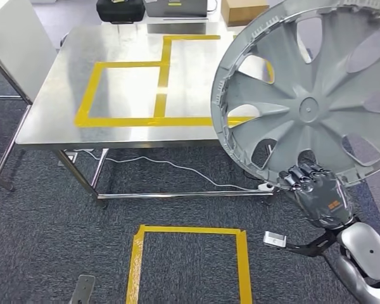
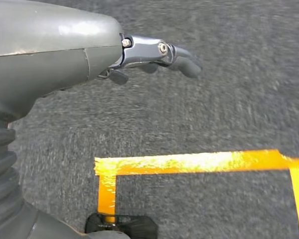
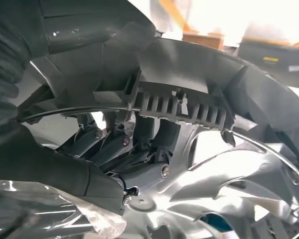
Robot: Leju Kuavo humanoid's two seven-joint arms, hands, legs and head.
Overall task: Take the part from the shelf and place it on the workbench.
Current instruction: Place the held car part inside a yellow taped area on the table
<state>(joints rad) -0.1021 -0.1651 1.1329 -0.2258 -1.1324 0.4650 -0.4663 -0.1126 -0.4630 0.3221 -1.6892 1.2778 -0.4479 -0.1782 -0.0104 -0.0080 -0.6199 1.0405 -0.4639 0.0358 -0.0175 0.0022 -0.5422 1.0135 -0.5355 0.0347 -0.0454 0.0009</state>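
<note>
Head view, part: a large silver-grey plastic wheel cover with spoke-shaped openings is held up, tilted, at the right, overlapping the right end of the workbench as seen from here.
Head view, right hand: the dark-fingered right hand is clasped on the cover's lower rim, fingers hooked over the edge.
Head view, workbench: a stainless-steel table marked with yellow tape rectangles is seen ahead; a black case and a cardboard box are set at its far edge.
Head view, floor: a yellow tape square is laid on the dark grey carpet.
Left wrist view, left hand: the left hand is hung over the carpet with nothing in it, its fingers loosely curled; a corner of yellow floor tape is seen beneath.
Right wrist view, right hand: dark fingers are wrapped through the cover's ribbed inner rim.
</note>
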